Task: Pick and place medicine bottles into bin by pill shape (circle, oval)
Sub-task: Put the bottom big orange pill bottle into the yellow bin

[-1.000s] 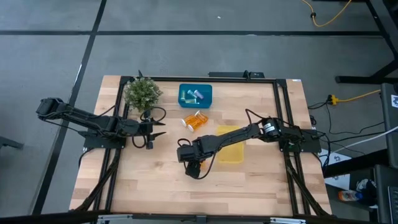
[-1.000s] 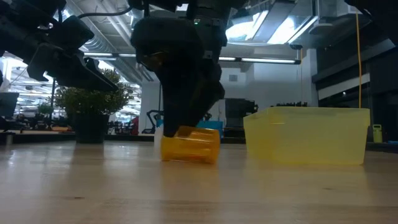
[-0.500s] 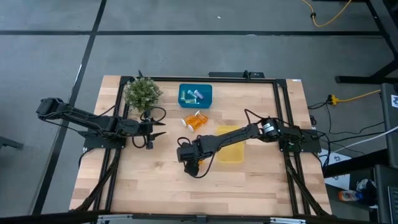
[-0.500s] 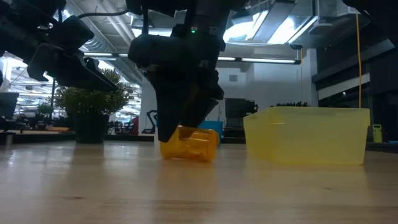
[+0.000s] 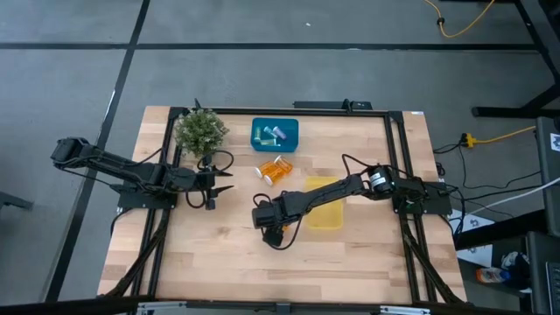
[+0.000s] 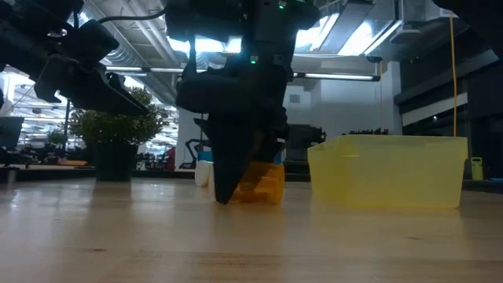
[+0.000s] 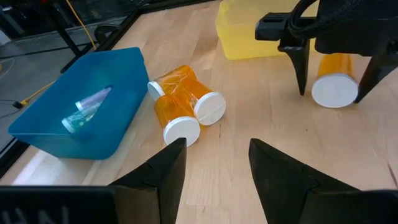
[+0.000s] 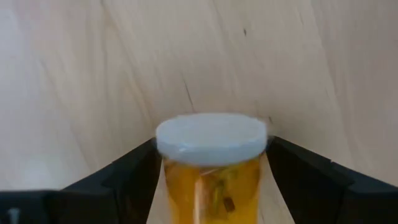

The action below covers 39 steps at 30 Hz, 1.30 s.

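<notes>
An orange medicine bottle with a white cap (image 7: pixel 336 87) lies low at the table between the fingers of my right gripper (image 5: pixel 271 226), which is open around it left of the yellow bin (image 5: pixel 325 210). It also shows in the right wrist view (image 8: pixel 211 174) and the low view (image 6: pixel 263 182). More orange bottles (image 5: pixel 274 169) lie on their sides in front of the blue bin (image 5: pixel 276 133), which holds small pale bottles (image 7: pixel 87 106). My left gripper (image 5: pixel 226 181) is open and empty left of these bottles. My right gripper has the orange bottle between its two open fingers (image 8: pixel 130 177), one on each side of the body just behind the white cap (image 8: pixel 211 134). The fingers come from above, slanting down, across the bottle. The bottle lies about level at table height; whether it is clear, I cannot tell.
A potted plant (image 5: pixel 199 131) stands at the table's far left, close to my left arm. The yellow bin (image 6: pixel 385 169) stands just right of my right gripper. Bare wood lies toward the near edge (image 5: pixel 289 271).
My right gripper has shifted a little toward the yellow bin and turned about. The orange bottle tipped for a moment, then moved and turned with the gripper, and now shows shorter in the low view.
</notes>
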{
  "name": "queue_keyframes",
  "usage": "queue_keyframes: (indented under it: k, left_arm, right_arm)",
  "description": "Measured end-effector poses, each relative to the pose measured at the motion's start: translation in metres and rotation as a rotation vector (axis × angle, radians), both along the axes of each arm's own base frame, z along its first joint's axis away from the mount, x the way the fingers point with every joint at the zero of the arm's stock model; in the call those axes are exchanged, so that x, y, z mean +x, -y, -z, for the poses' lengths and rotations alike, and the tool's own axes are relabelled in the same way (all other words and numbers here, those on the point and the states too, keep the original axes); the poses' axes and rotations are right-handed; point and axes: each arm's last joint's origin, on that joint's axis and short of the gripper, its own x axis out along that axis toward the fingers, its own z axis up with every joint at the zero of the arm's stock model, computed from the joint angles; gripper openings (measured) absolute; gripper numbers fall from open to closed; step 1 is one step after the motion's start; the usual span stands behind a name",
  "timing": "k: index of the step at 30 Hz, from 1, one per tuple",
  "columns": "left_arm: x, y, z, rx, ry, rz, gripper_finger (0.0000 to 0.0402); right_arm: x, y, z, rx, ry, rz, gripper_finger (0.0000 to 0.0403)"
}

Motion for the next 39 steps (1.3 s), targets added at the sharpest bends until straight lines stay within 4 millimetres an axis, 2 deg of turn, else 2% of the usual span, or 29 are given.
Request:
queue_keyframes:
  k: [4, 14, 21, 25, 29, 33, 39]
  left_arm:
    - [0.000, 0.000, 0.000, 0.000, 0.000, 0.000, 0.0169]
    - [0.000, 0.000, 0.000, 0.000, 0.000, 0.000, 0.0169]
    - [0.000, 0.000, 0.000, 0.000, 0.000, 0.000, 0.0169]
    - [0.000, 0.000, 0.000, 0.000, 0.000, 0.000, 0.0169]
    - [0.000, 0.000, 0.000, 0.000, 0.000, 0.000, 0.0169]
    - [0.000, 0.000, 0.000, 0.000, 0.000, 0.000, 0.0169]
    - [0.000, 0.000, 0.000, 0.000, 0.000, 0.000, 0.0169]
  right_arm:
    - [0.004, -0.001, -0.001, 0.011, 0.045, 0.001, 0.0278]
    - [0.007, 0.000, -0.003, 0.021, 0.076, 0.005, 0.0212]
    - [0.006, 0.002, -0.003, 0.005, 0.059, 0.010, 0.0226]
    - [0.006, 0.003, -0.007, -0.047, 0.062, 0.022, 0.0219]
    - [0.008, 0.004, -0.026, -0.105, 0.059, 0.034, 0.0208]
    - [0.006, 0.007, -0.056, -0.219, 0.035, 0.061, 0.0215]
    - [-0.018, 0.008, -0.102, -0.491, -0.030, 0.242, 0.0218]
